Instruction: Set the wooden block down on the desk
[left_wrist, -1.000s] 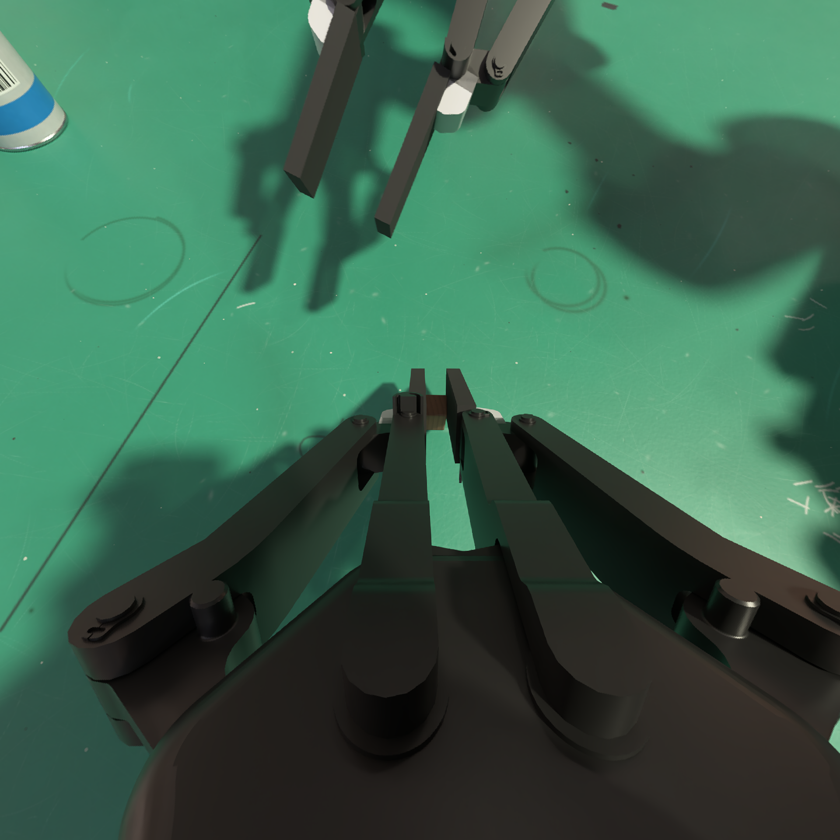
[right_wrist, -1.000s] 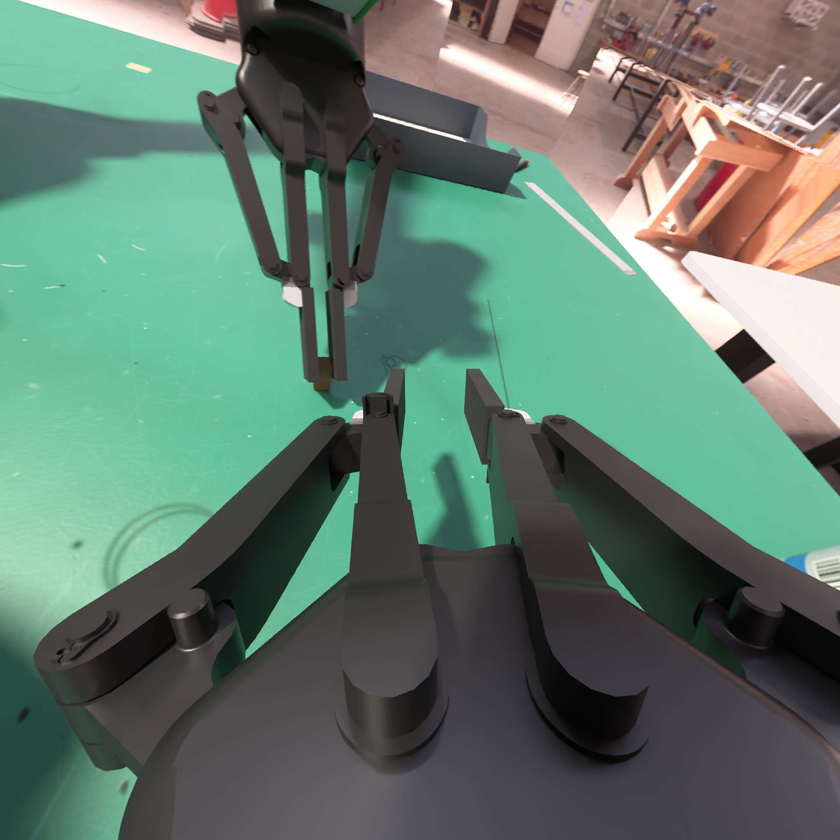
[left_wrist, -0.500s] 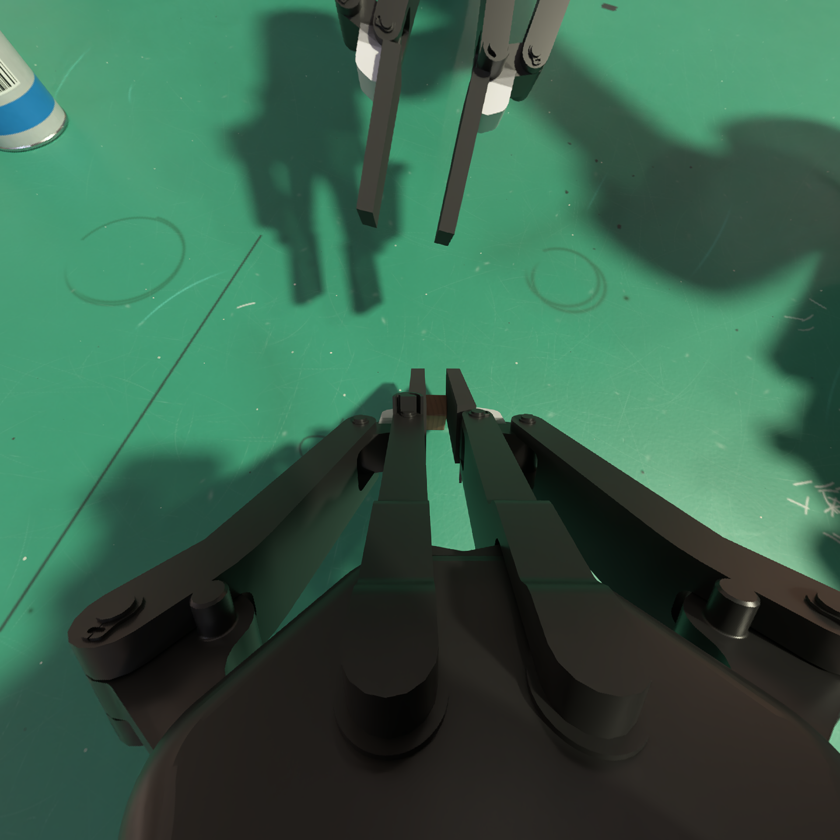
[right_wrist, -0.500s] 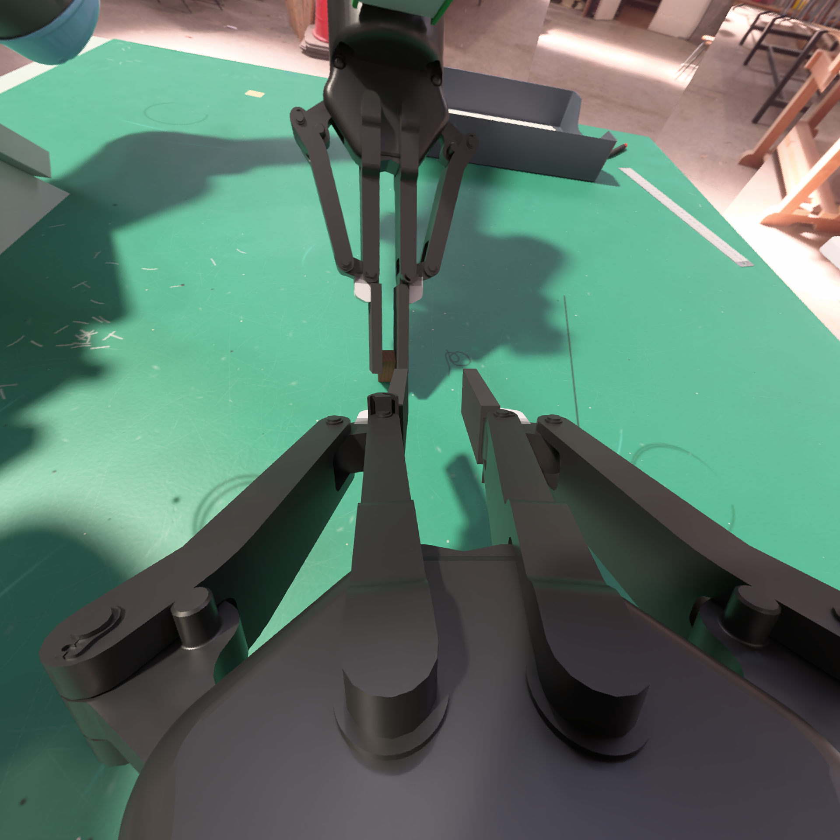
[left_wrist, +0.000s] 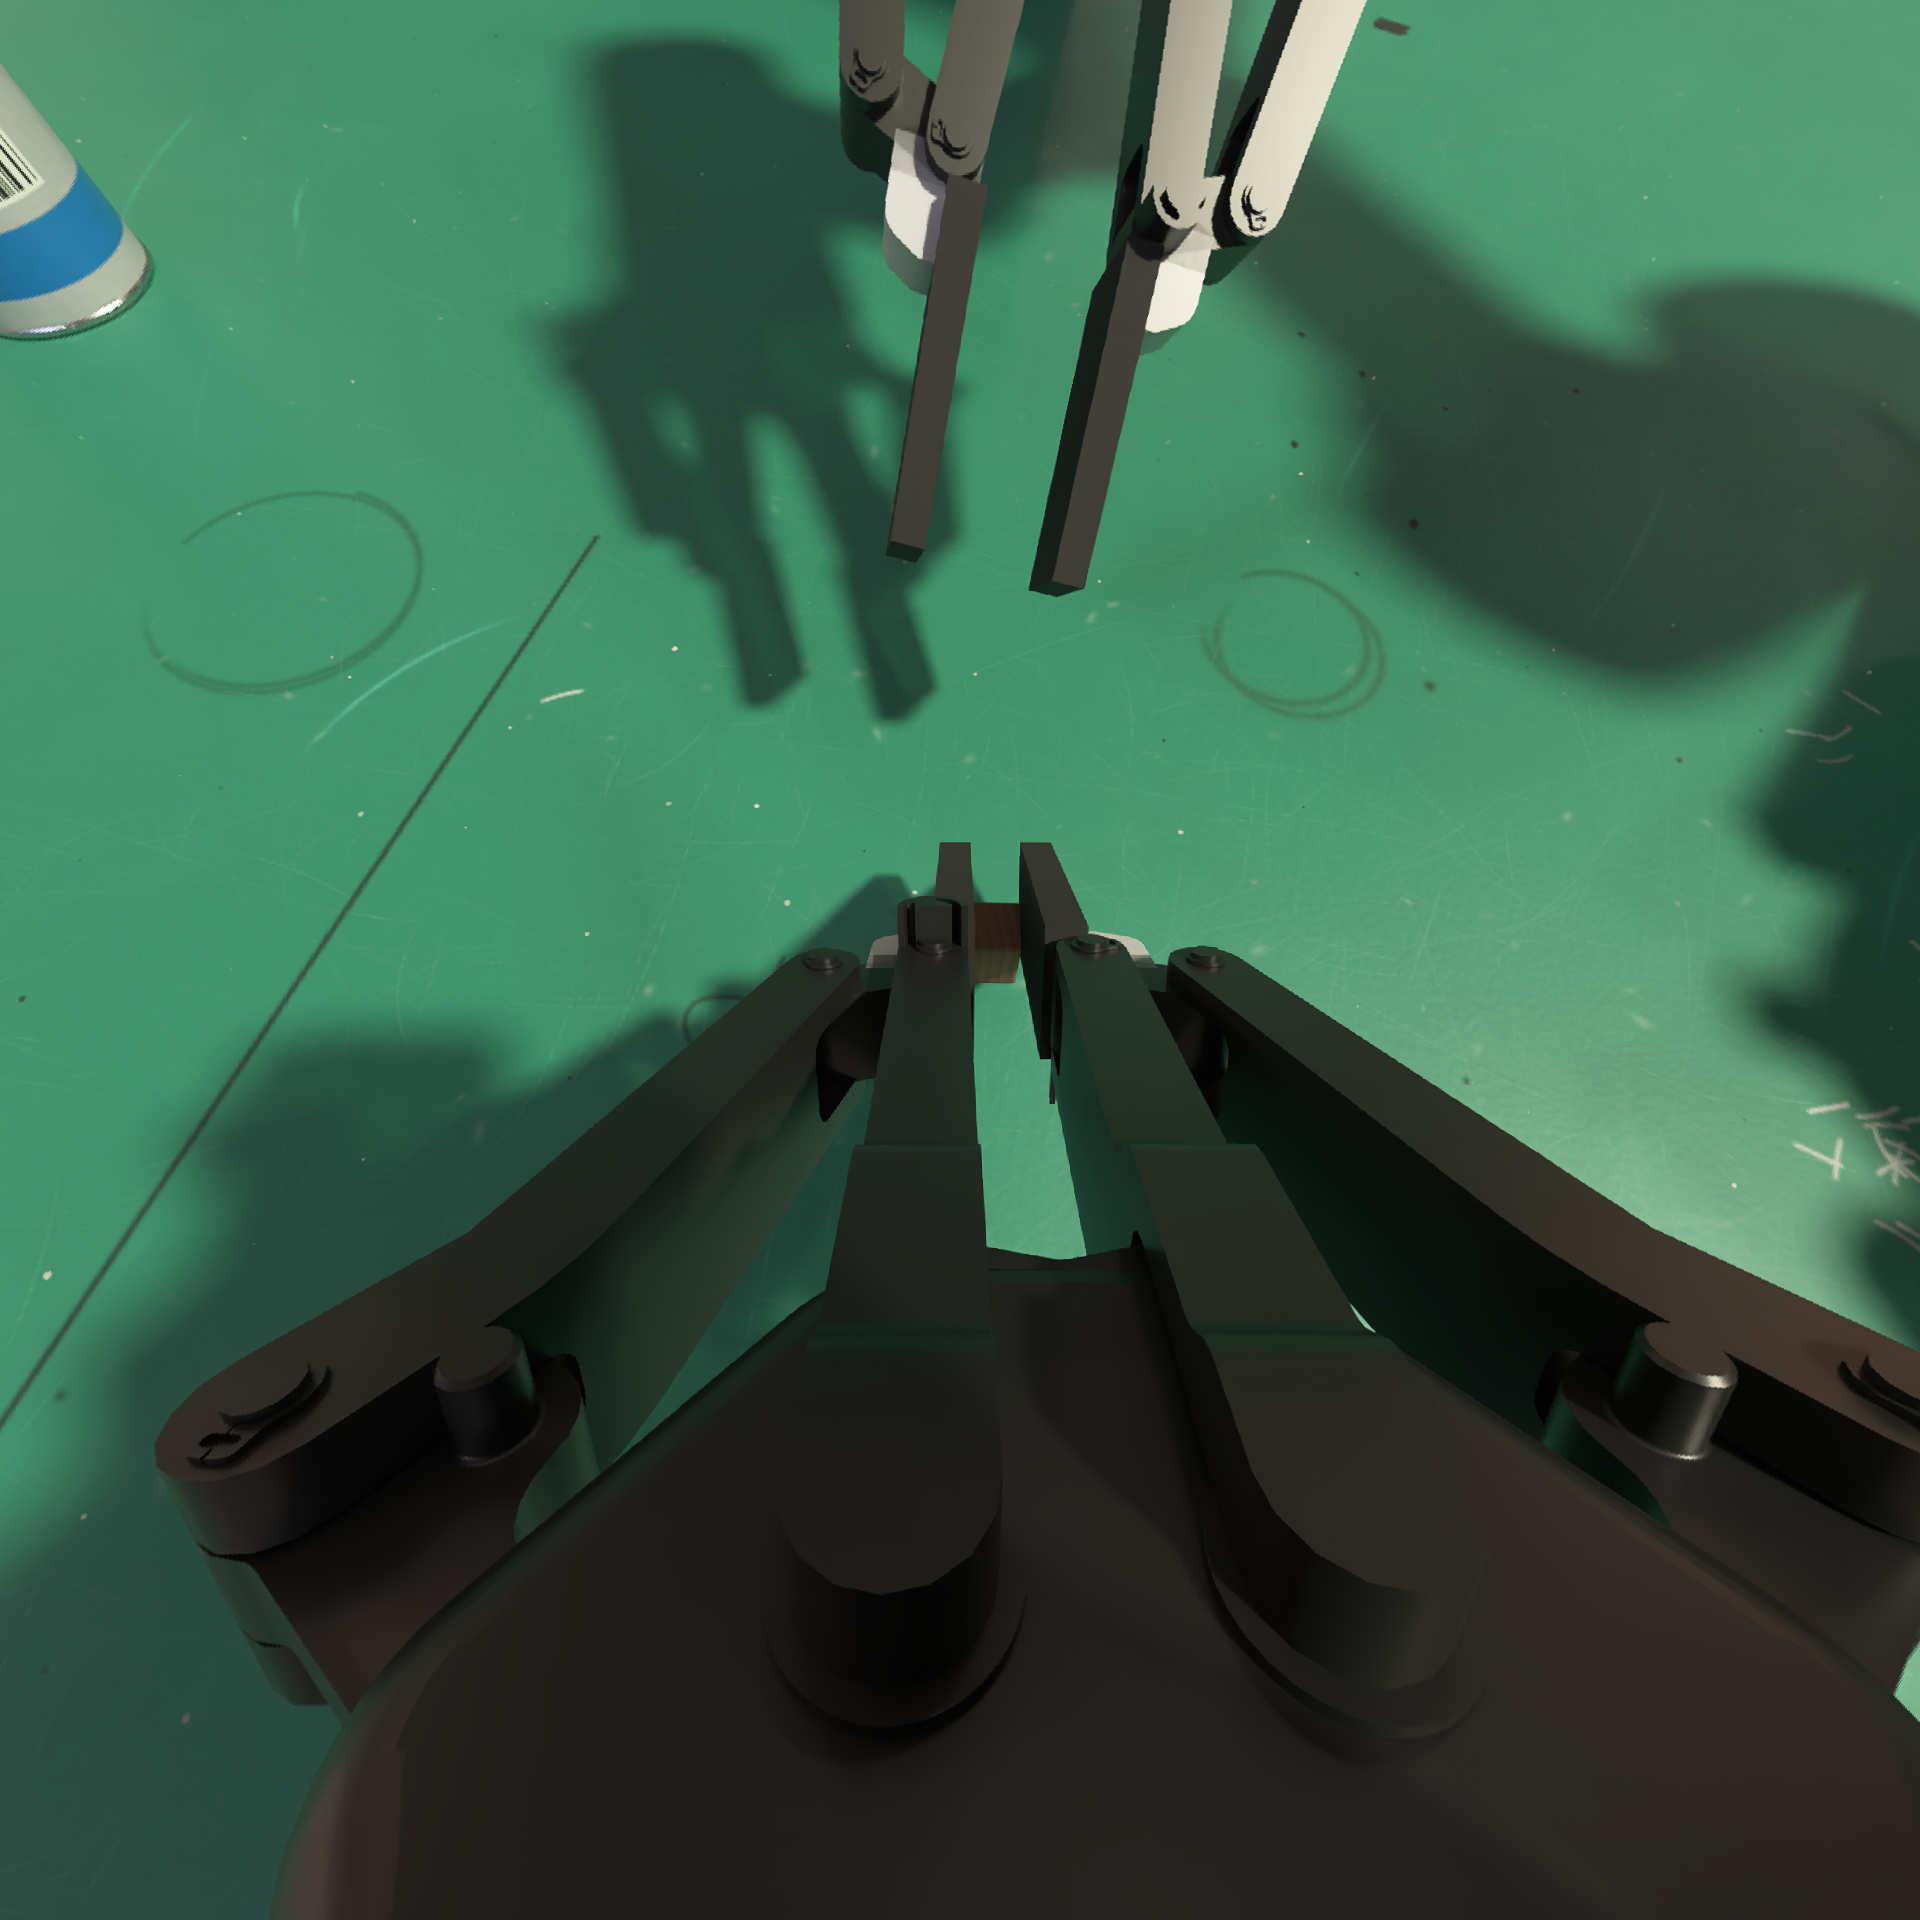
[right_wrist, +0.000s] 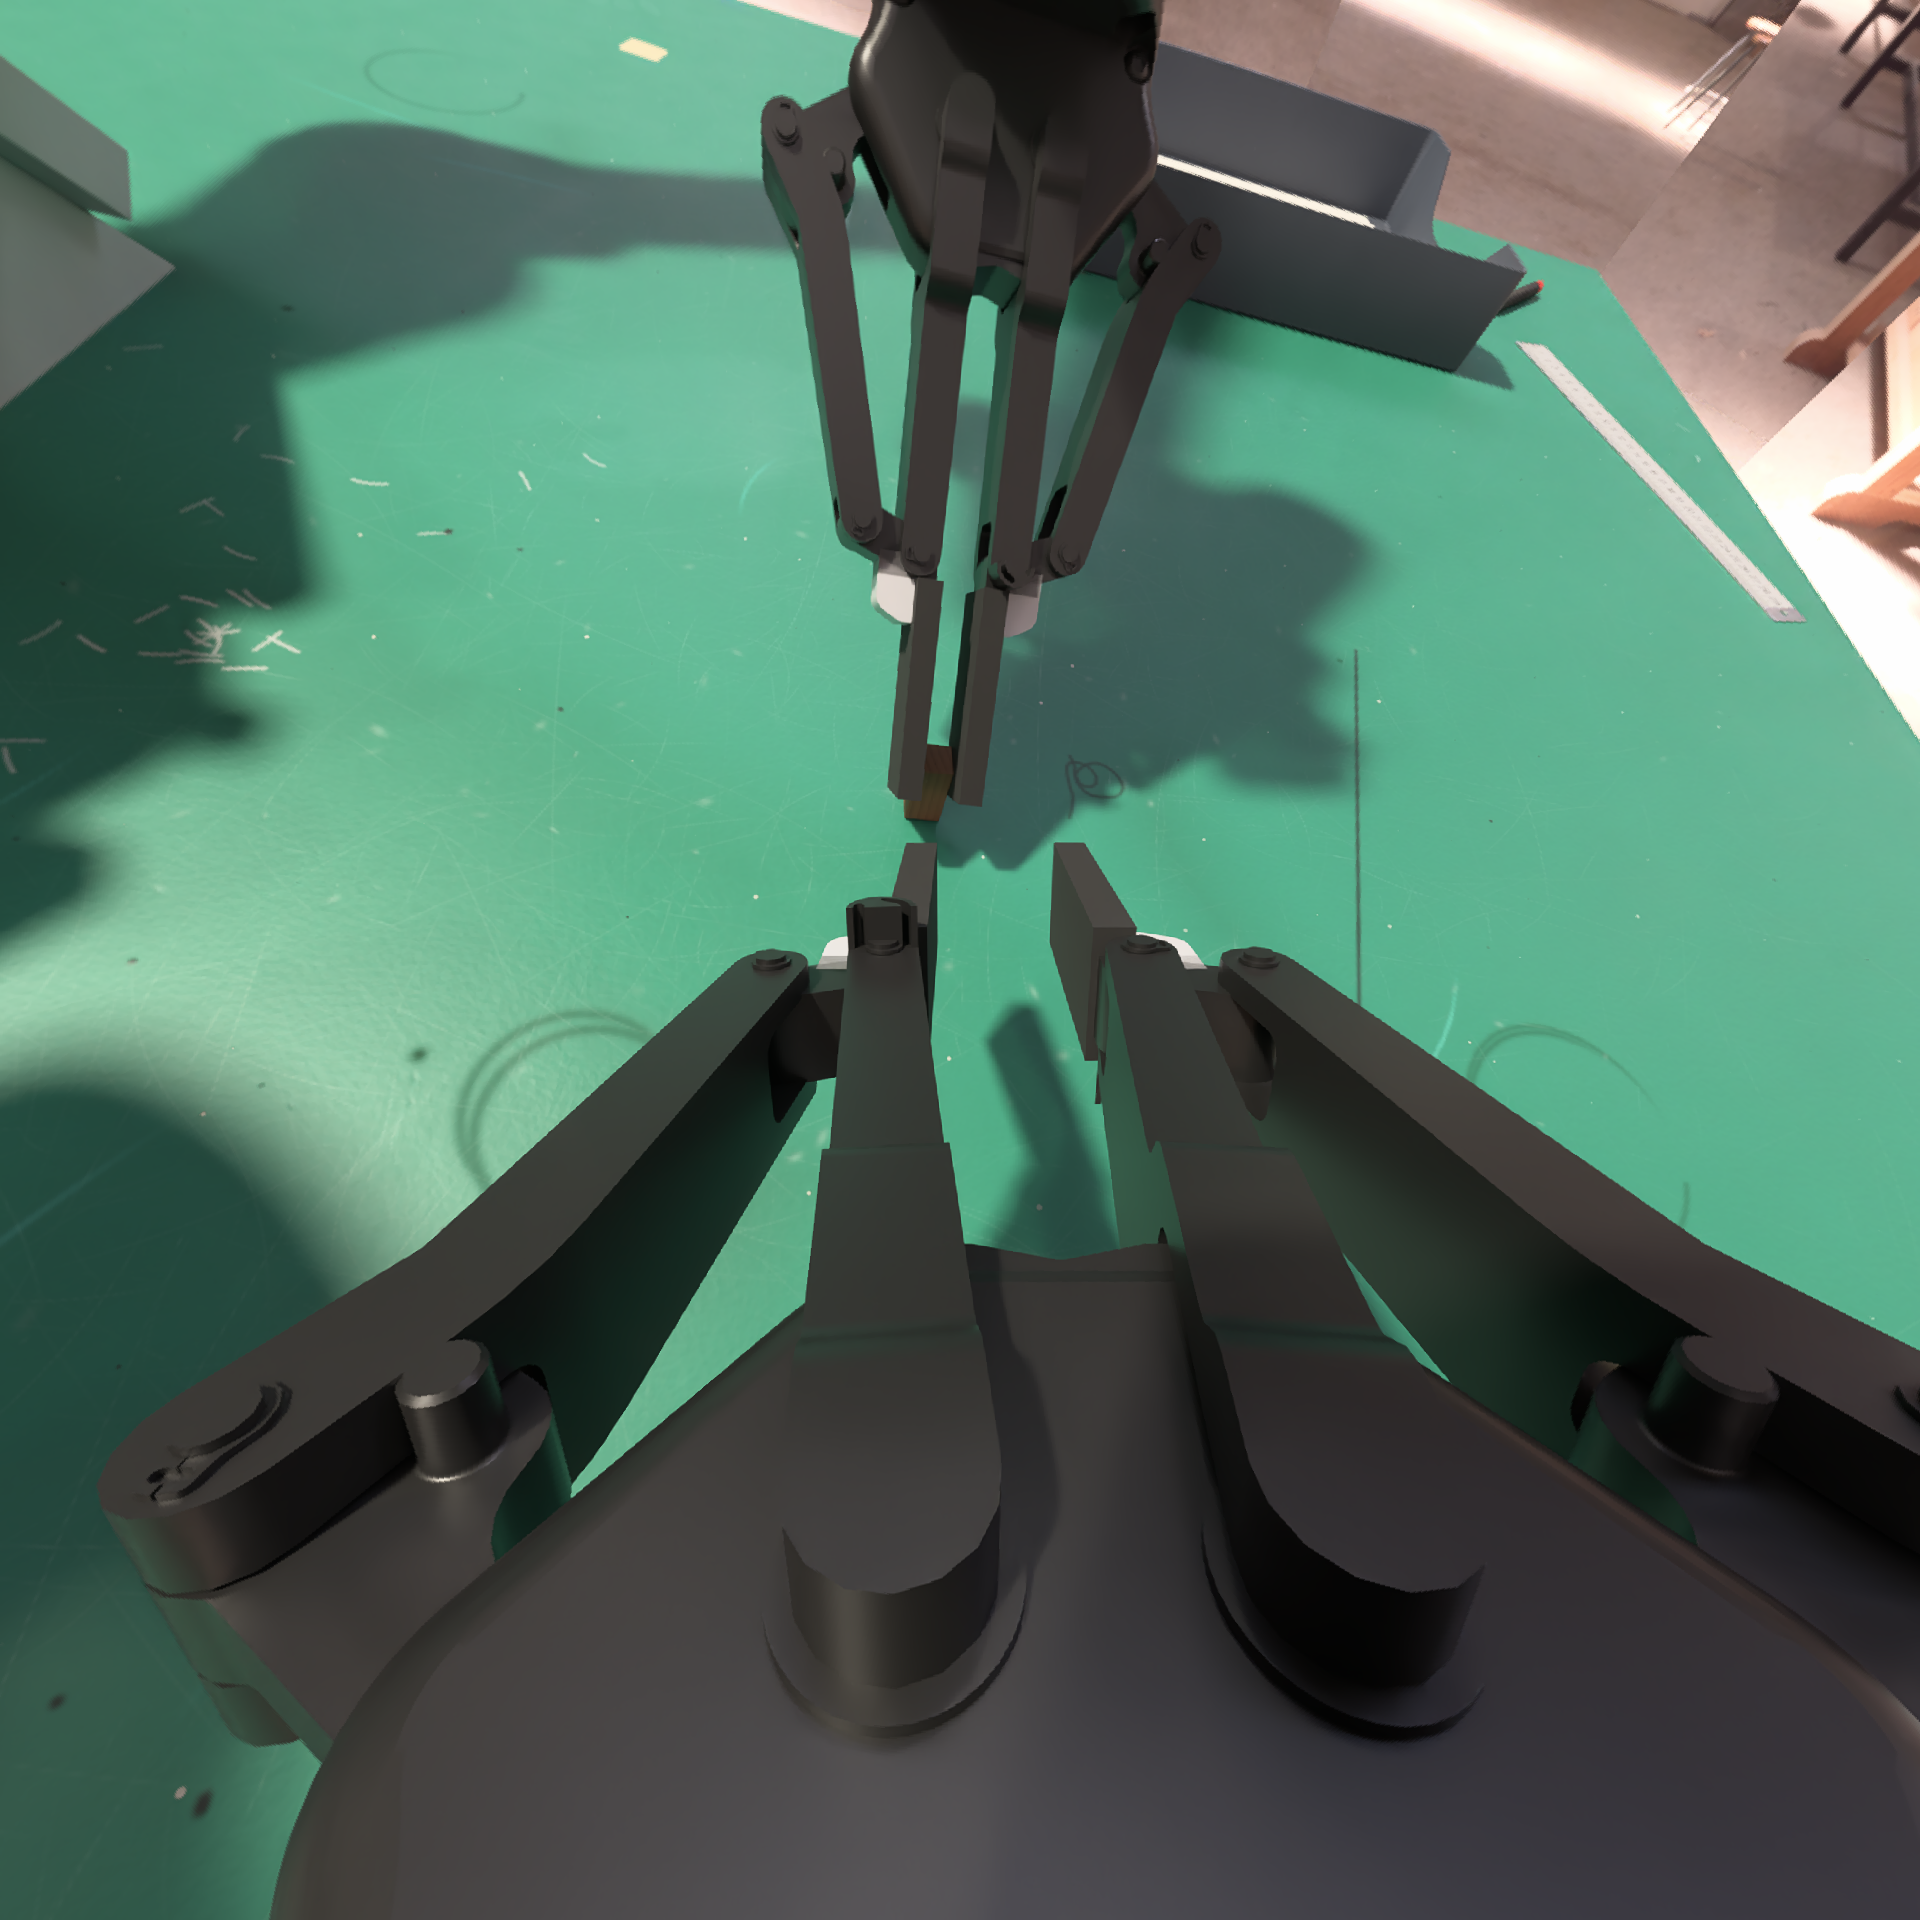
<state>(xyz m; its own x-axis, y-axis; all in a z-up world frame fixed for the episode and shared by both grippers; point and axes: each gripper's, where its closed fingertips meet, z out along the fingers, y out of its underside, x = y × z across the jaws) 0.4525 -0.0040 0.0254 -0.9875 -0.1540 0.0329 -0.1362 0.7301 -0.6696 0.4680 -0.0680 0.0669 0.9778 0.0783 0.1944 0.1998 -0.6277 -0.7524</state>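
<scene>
**Q:** where's the block right now?

**me:** wooden block is pinched at the very tips of my left gripper, fingers clamped on it from both sides. Its bottom end pokes out below the fingertips, right down at the green desk, but I can't tell if it's actually touching. The left wrist cam only gives me a sliver of the block between the pads.

**Q:** and the other one?

**me:** right gripper is empty, jaws apart with bare mat showing through the gap. It's hanging just in front of the block, tips near but not touching. From the left cam its fingers point down above the desk.

**Q:** room to move?

**me:** plenty either side of the block. Only the right cam shows the far desk edge, a steel ruler along the side edge and a grey tray at the back; can't see what's in it. Only the left cam shows the blue-and-white can, well off.
</scene>
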